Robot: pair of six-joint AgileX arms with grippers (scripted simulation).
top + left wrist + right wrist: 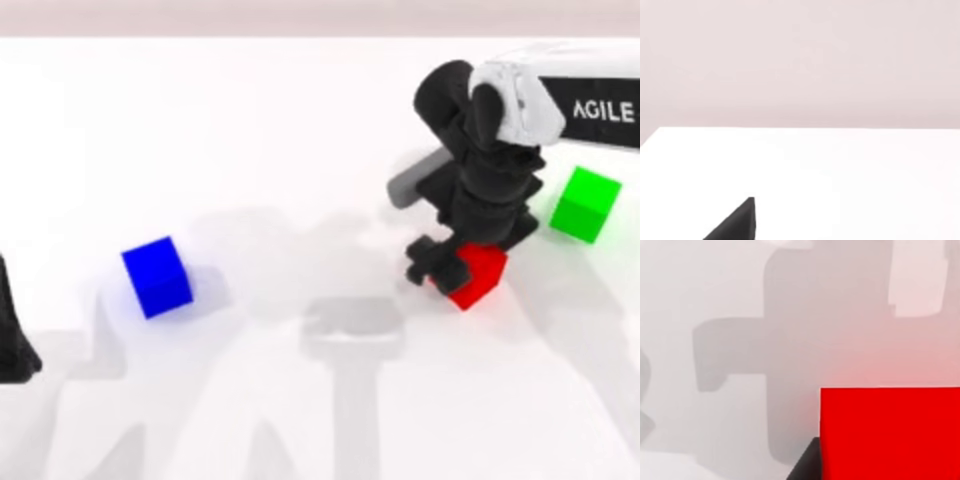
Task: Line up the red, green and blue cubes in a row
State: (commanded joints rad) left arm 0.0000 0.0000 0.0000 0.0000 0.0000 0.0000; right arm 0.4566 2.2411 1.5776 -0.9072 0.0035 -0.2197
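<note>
The small matte bright-red cube [480, 275] is seen right of centre on the white table [300, 400], with the right gripper [447, 268] set down over it from above. In the right wrist view the red cube [890, 432] fills the lower corner beside 1 dark finger [807, 465]; the gripper appears clenched on the red cube, though contact on the far side is hidden. The bright-green matte cube [585, 203] sits near it, toward the table's right and further back, and the deep-blue matte cube [156, 276] lies well apart on the left. The left gripper [15, 340] is parked at the left edge; whether it is released or clenched cannot be told.

For this step to be done well, the red cube should be kept square between the fingers, lifted clear before travel, and the green cube should not be brushed. A spot level with the blue cube should be chosen, so that 3 cubes can share 1 line.
</note>
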